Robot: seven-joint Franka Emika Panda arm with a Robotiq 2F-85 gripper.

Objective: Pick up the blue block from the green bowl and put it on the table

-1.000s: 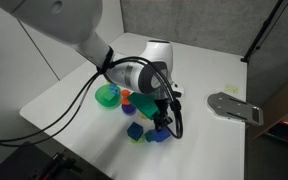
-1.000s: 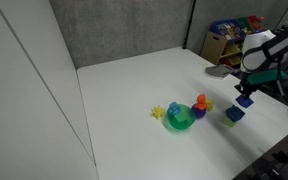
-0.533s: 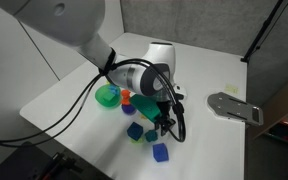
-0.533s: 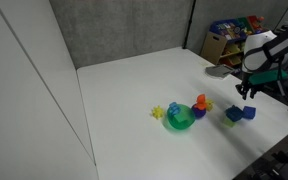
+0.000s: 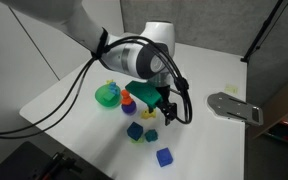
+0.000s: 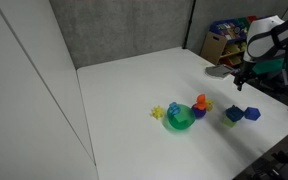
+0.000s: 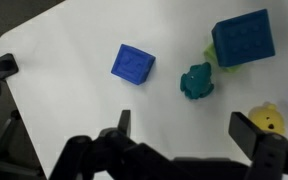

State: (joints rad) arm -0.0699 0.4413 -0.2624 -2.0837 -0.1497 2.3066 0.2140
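The blue block [image 5: 164, 157] [image 6: 251, 113] [image 7: 132, 64] lies on the white table [image 5: 206, 68] [image 6: 134, 85], free of any grip. Above it my gripper [image 5: 170, 116] [image 6: 242, 82] [image 7: 187, 128] hangs open with nothing between its fingers. The green bowl [image 5: 107, 95] [image 6: 181, 120] stands well away from the block and is outside the wrist view. A second blue cube [image 5: 134, 131] [image 6: 233, 116] [image 7: 244, 38] sits between bowl and block, with a small cyan piece [image 5: 149, 137] [image 7: 195, 81] beside it.
A red-and-blue stacked toy [image 5: 127, 100] [image 6: 200, 104] stands next to the bowl, with a yellow piece [image 6: 159, 111] on the bowl's other side. A grey metal plate [image 5: 234, 106] [image 6: 217, 70] lies on the table, at its edge. The table edge runs close to the blue block.
My gripper has opened and let go of the blue block, which dropped onto the table. The gripper has then risen away from it.
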